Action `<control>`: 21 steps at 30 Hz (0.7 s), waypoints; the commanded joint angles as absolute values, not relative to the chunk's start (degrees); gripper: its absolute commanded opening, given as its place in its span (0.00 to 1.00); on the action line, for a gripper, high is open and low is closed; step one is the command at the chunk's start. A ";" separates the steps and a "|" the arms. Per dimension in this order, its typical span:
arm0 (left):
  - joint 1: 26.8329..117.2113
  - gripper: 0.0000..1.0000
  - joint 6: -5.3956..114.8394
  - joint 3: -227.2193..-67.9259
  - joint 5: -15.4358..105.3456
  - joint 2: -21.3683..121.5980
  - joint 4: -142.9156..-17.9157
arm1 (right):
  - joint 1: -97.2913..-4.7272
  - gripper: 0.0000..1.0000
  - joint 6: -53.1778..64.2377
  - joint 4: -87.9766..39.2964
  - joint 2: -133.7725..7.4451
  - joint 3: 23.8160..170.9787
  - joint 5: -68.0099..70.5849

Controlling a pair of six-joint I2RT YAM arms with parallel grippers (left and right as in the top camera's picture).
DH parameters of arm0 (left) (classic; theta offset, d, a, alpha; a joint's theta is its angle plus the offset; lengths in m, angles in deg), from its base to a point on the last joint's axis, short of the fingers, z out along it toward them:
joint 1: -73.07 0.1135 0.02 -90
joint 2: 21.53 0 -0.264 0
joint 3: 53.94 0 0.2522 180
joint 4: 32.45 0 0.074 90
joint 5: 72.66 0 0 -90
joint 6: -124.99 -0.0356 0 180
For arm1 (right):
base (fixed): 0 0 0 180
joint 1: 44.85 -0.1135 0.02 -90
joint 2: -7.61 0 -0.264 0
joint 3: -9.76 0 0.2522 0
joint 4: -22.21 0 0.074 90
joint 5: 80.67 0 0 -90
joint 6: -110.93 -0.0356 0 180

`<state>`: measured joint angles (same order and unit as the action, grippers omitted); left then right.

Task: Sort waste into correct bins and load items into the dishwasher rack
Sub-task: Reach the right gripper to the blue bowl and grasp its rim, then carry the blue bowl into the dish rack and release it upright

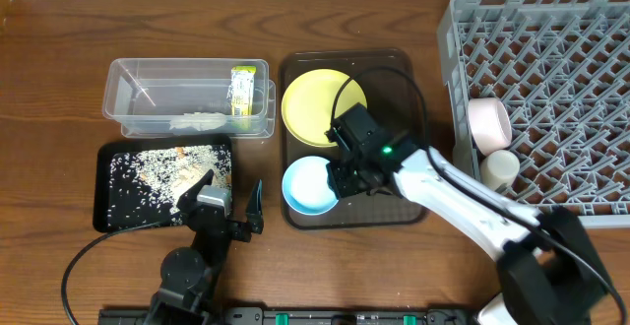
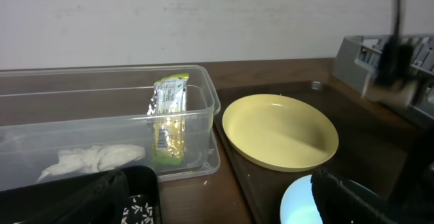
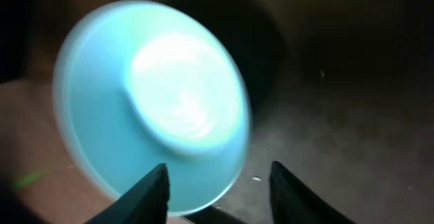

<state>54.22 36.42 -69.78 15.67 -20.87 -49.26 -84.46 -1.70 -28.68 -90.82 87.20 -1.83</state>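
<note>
The light blue bowl (image 1: 309, 185) sits at the front of the dark brown tray (image 1: 413, 207), the pale yellow plate (image 1: 317, 106) behind it. My right gripper (image 1: 345, 177) is open just above the blue bowl's right rim (image 3: 156, 108); its fingers (image 3: 217, 187) straddle that rim. The clear tub (image 1: 138, 98) holds the green-and-yellow wrapper (image 1: 241, 91) and crumpled white paper (image 1: 197, 122). The black tray (image 1: 108, 192) holds rice scraps (image 1: 162, 172). My left gripper (image 1: 231, 212) is open and empty between the black tray and the brown tray. The pinkish bowl (image 1: 487, 123) and white cup (image 1: 499, 169) are in the grey rack (image 1: 561, 69).
The rack fills the right back of the table. The left wrist view shows the wrapper (image 2: 168, 115), paper (image 2: 91, 159) and plate (image 2: 278, 132). A black cable (image 1: 394, 69) arcs over the brown tray. Chopsticks are not visible.
</note>
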 commanded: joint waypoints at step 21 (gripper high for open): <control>54.53 0.88 35.87 -67.93 15.43 -21.30 -50.15 | -74.43 0.01 -1.31 -33.33 -72.05 87.59 34.76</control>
<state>54.22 36.42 -69.78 15.67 -20.87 -49.26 -78.41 -2.05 -32.96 -75.61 87.20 16.42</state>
